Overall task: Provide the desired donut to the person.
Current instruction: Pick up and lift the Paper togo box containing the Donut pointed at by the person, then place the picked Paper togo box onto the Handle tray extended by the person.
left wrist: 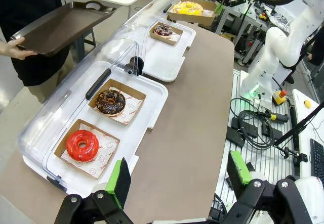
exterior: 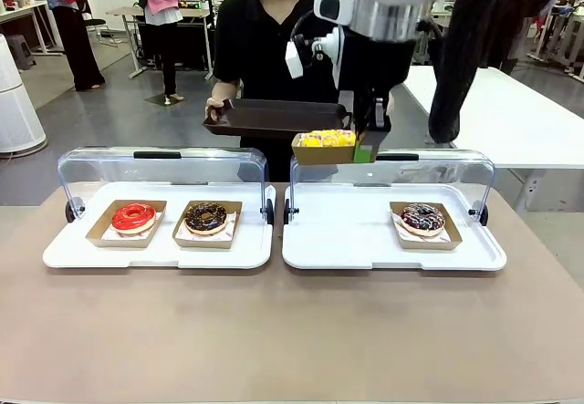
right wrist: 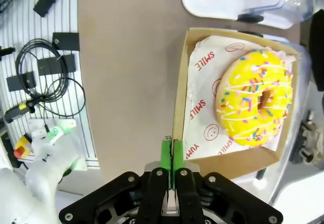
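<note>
A yellow sprinkled donut (exterior: 328,138) (right wrist: 254,98) lies in a cardboard tray (right wrist: 233,163) held up in the air, with my right gripper (exterior: 364,146) (right wrist: 170,152) shut on the tray's wall. It hangs just in front of the dark serving tray (exterior: 274,116) (left wrist: 58,26) that the person (exterior: 265,30) in a black T-shirt holds out at the far side of the table. My left gripper (left wrist: 177,177) is open above the near table edge, with nothing between its fingers.
The left white display tray (exterior: 155,251) holds a red donut (exterior: 133,217) (left wrist: 82,145) and a chocolate donut (exterior: 206,217) (left wrist: 110,100). The right display tray (exterior: 347,240) holds a dark sprinkled donut (exterior: 422,218) (left wrist: 163,30). Both clear lids (exterior: 164,162) stand open at the back.
</note>
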### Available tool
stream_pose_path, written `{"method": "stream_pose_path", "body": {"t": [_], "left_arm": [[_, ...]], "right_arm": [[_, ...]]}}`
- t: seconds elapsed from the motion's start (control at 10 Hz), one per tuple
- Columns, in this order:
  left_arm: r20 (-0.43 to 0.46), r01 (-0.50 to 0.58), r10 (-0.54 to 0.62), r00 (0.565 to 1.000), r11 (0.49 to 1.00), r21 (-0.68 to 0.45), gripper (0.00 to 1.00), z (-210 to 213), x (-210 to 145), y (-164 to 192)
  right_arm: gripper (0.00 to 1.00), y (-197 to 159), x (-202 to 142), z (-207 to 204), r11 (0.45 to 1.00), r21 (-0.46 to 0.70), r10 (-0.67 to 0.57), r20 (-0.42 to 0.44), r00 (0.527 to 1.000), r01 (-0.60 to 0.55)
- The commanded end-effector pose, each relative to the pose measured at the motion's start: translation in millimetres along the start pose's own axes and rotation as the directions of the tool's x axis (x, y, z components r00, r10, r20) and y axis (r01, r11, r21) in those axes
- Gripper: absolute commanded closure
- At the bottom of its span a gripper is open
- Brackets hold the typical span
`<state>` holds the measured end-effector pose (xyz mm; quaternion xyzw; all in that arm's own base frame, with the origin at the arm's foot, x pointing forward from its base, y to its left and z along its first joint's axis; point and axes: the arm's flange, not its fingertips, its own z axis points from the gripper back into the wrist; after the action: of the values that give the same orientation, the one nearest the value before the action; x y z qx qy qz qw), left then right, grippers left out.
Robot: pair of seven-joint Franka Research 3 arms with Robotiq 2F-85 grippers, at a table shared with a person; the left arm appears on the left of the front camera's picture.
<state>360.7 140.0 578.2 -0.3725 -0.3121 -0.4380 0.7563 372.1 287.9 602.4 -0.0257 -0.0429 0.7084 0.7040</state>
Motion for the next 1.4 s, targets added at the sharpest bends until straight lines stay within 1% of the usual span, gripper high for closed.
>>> {"method": "stream_pose_path", "body": {"t": [0.0, 0.1, 1.3], "left_arm": [[0.005, 0.004, -0.004, 1.0, 1.0, -0.005, 0.0, 2.9, 0.6, -1.1], [0.005, 0.004, -0.004, 1.0, 1.0, -0.005, 0.0, 2.9, 0.6, -1.1], [0.005, 0.004, -0.004, 1.0, 1.0, -0.005, 0.0, 2.9, 0.6, -1.1]], "right_arm": [[1.0, -26.1, 0.6, -24.5, 0.999, 0.005, 0.049, -0.045, 0.998, -0.049], [1.0, 0.0, 0.0, 0.0, 1.0, 0.0, 0.0, 0.0, 1.0, 0.0], [1.0, 0.0, 0.0, 0.0, 1.0, 0.0, 0.0, 0.0, 1.0, 0.0]]}}
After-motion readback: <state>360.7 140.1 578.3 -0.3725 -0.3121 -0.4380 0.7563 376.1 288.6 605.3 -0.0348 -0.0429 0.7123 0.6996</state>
